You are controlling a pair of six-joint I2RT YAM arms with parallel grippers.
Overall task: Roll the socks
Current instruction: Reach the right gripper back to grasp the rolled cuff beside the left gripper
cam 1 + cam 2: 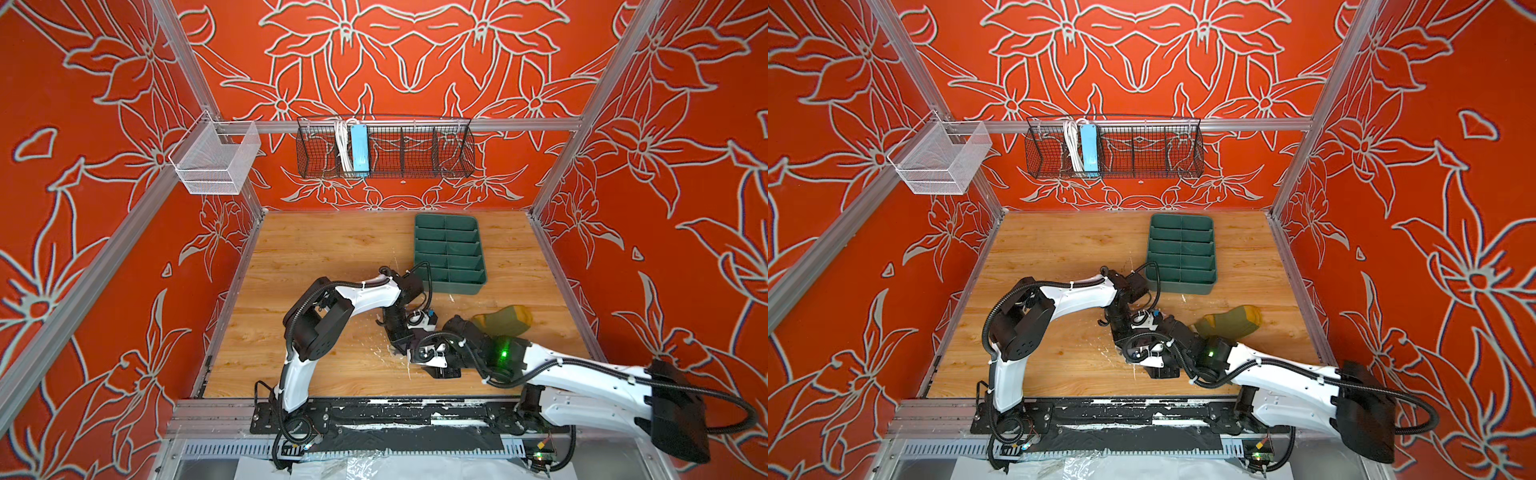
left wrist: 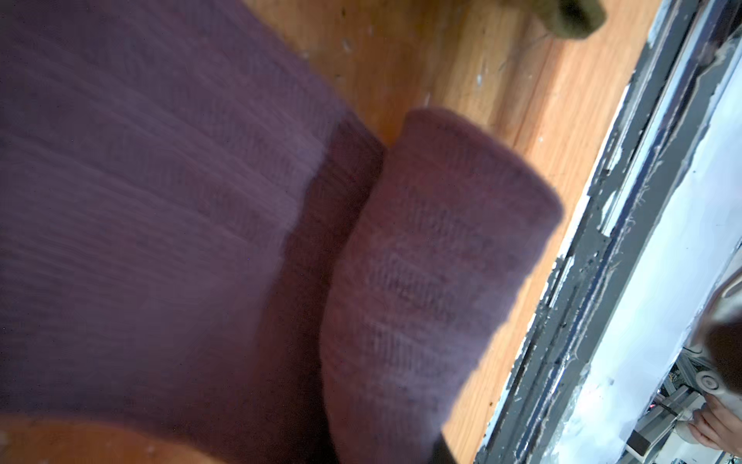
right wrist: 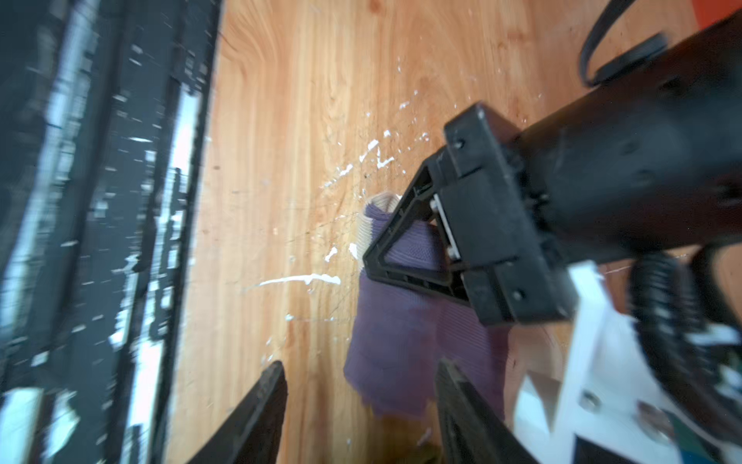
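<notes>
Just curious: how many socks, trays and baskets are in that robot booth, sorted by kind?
Socks: 2 (purple sock, olive sock)
Trays: 1 (green tray)
Baskets: 2 (black wire basket, white mesh basket)
Total: 5

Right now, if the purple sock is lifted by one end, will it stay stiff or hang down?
Probably it hangs limp: the purple sock is thin ribbed knit, bunched and creased in the right wrist view. Its fuzzy surface should grip rather than slip, but the curled-over part in the left wrist view may unroll if released.
</notes>
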